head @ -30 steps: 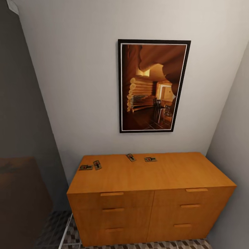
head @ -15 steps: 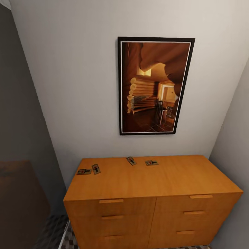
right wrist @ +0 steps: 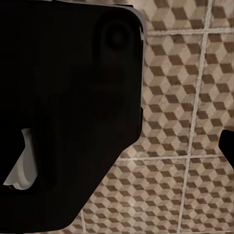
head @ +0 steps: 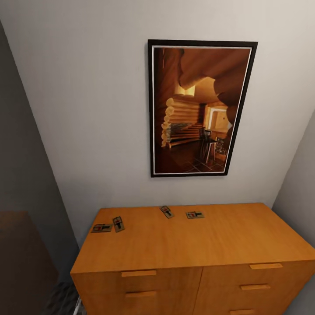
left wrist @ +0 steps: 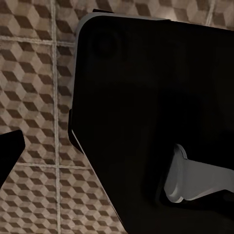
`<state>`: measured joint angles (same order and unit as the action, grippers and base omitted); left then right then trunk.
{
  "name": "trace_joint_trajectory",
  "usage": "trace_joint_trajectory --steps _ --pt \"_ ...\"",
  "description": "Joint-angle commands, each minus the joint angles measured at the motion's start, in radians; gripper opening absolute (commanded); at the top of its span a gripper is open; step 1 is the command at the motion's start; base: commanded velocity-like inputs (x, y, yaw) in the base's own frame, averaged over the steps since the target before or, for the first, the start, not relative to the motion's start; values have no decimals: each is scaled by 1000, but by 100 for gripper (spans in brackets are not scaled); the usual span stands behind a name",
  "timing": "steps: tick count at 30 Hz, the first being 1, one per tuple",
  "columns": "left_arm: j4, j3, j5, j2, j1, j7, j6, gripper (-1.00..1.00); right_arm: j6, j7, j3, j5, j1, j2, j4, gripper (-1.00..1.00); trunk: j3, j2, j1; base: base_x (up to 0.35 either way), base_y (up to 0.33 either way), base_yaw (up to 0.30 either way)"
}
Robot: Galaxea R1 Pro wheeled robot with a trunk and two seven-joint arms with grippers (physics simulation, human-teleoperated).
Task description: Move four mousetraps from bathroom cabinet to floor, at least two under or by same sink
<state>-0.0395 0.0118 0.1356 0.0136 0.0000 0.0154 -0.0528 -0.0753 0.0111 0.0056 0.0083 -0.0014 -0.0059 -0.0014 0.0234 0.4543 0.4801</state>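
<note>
Toward cabinet (head: 192, 245) back edge: four mousetraps (head: 166, 211), flat, ahead of both arms (finger gap impossible to tell).

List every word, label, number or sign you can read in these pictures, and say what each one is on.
None can be read.
The four mousetraps on the cabinet carry dark marks and a red spot, too small to tell whether they hold lettering.
The framed picture on the wall shows a log interior with no legible text.

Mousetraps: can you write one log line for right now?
phase: at cabinet | mousetraps: four on top, untouched | wrist views: tiled floor | jaws: unseen
</note>
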Motion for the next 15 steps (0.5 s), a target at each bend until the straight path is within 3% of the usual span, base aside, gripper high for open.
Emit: trace_joint_trajectory --steps 1,15 --pt "-1 1 9 0 0 2 -2 100 -3 1 1 1 0 0 0 100 2 2 1 39 0 0" --pt "0 1 9 0 0 1 -1 100 -3 1 1 1 0 0 0 100 2 2 1 11 0 0"
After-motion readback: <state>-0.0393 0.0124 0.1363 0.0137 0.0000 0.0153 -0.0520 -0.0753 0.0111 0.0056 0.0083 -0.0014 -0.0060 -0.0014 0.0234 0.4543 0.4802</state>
